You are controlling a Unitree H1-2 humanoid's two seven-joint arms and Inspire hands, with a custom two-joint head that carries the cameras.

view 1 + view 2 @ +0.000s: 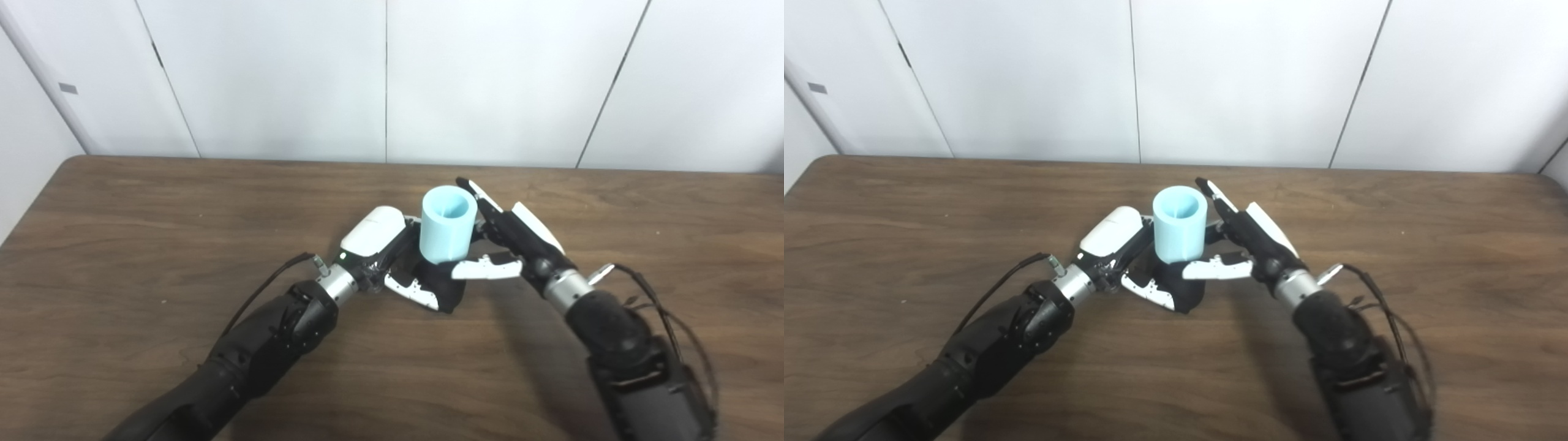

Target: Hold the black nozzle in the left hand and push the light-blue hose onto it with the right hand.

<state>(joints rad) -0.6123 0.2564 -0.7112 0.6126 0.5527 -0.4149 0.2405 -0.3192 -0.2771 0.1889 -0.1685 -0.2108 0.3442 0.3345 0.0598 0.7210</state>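
At the centre of the frame the two hands meet over the brown wooden surface (122, 245). The hose (448, 224), a short light-blue tube standing upright with its open mouth facing up, sits on top of the nozzle (442, 288), a black piece whose lower part shows just beneath the blue tube.

The left hand (392, 257), coming in from the lower left, has its fingers curled around the nozzle from the left side; white finger segments show low against the black piece, so it reads as a closed hold on the nozzle. The right hand (508, 242) comes in from the lower right. Its fingers (484, 199) stretch up along the right wall of the hose, and its thumb (487, 268) lies across the front near the hose's bottom edge. That looks like a loose, fairly wide hold on the hose, though whether the pads press firmly on the wall cannot be told.

The step in hand looks like the push itself: the hose is already over the nozzle, and how deep it is seated is hidden by the fingers. The next move would call for the right hand to press the hose straight down along its axis while the left keeps the nozzle from tipping or sliding on the surface. A sideways push could cock the hose.
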